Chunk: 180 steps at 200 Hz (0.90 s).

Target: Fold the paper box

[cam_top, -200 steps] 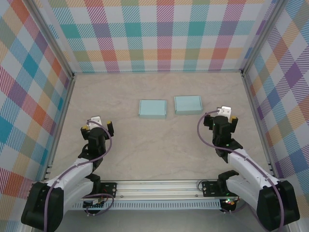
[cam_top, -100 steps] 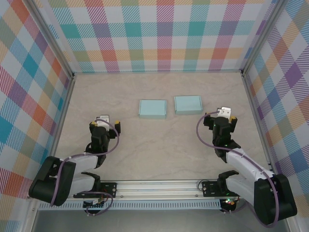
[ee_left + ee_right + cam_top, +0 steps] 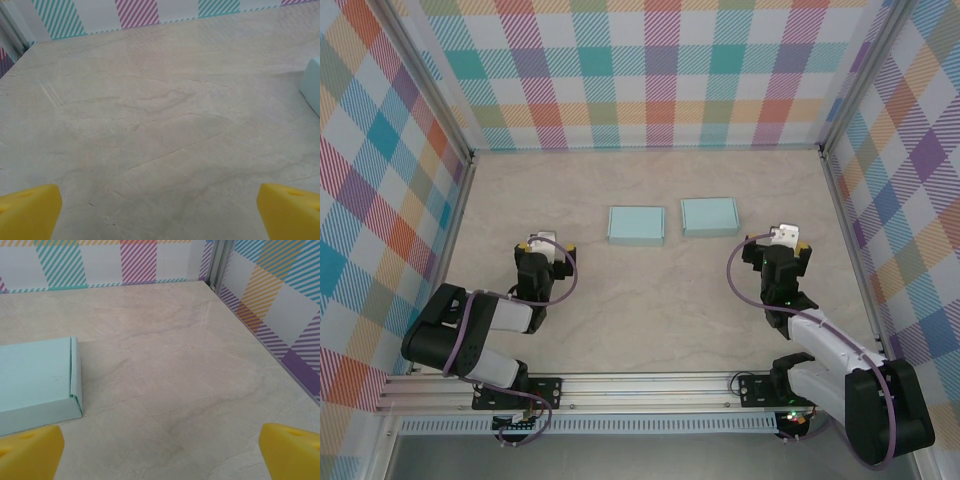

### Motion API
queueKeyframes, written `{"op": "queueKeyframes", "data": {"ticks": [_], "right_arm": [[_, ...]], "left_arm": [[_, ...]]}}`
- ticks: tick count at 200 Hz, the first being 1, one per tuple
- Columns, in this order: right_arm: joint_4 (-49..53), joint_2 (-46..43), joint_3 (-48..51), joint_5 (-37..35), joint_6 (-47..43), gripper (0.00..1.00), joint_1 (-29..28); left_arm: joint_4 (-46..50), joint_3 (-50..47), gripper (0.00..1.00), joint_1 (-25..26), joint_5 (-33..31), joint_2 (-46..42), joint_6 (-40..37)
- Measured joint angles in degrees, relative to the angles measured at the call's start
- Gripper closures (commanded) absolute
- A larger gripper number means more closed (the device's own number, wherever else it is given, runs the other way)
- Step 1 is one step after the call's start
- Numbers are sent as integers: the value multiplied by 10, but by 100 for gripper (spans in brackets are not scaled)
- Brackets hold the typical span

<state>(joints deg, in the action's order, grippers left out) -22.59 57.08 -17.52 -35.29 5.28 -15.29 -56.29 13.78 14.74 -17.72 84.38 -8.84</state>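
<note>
Flat pale-teal paper boxes, two: left box (image 3: 636, 224) and right box (image 3: 709, 216), side by side mid-table on beige marbled tabletop (image 3: 650, 310); left gripper (image 3: 544, 246), yellow-tipped jaws wide apart, empty; right gripper (image 3: 782, 240), jaws wide apart, empty, near right box

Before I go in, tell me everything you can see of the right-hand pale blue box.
The right-hand box is pale blue-green, looks like thin card, and is shallow, rectangular and apparently closed. In the right wrist view a folded seam runs along its right edge. It lies flat on the table, slightly turned, to the right of a matching box with a gap between them. Nothing but the table touches it.
</note>
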Motion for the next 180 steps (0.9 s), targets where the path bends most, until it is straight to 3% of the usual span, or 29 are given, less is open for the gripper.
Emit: {"op": "queueKeyframes", "data": {"ticks": [180], "right_arm": [[-51, 68, 6, 17, 0, 0, 7]], "left_arm": [[6, 29, 0, -18, -3, 14, 20]]}}
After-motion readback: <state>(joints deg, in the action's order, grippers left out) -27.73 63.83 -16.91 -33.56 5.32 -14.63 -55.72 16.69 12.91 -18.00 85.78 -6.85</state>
